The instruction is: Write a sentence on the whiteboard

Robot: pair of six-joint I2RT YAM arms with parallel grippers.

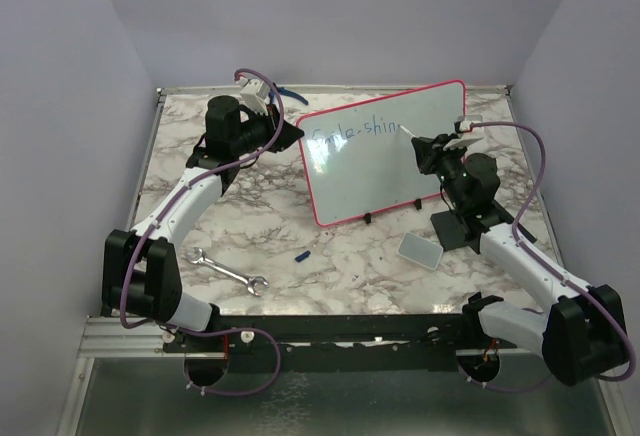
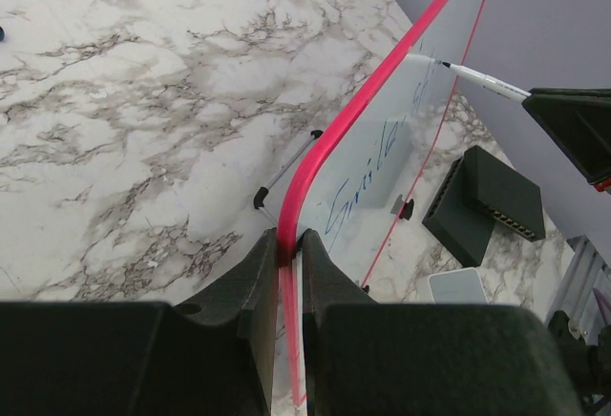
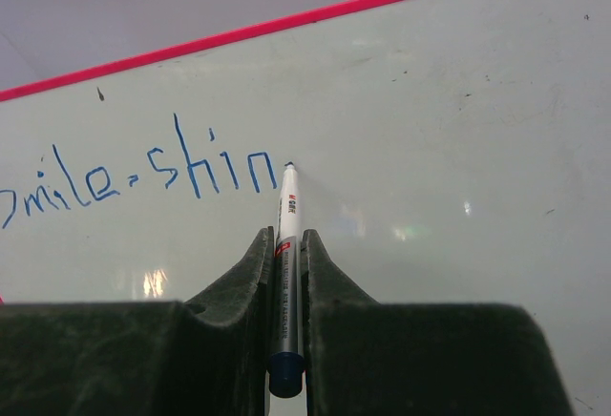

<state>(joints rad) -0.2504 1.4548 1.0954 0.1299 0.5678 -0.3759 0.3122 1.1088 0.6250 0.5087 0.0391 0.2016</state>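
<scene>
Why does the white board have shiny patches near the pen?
Right wrist view: the glossy whiteboard bounces light back as pale blotches below the writing and to the right of the marker. The right gripper sits so close to the lens that it looks dark and soft. Top external view: bright white patches show on the left part of the board.

- Left arm and right arm: white links, black joint blocks; bulky black shoulders at 8 and 4 o'clock.
- Purple cable loops along each.
- Left hand, right hand: matte black, wedge-shaped fingers.

The whiteboard stands behind the wrench and pad.
</scene>
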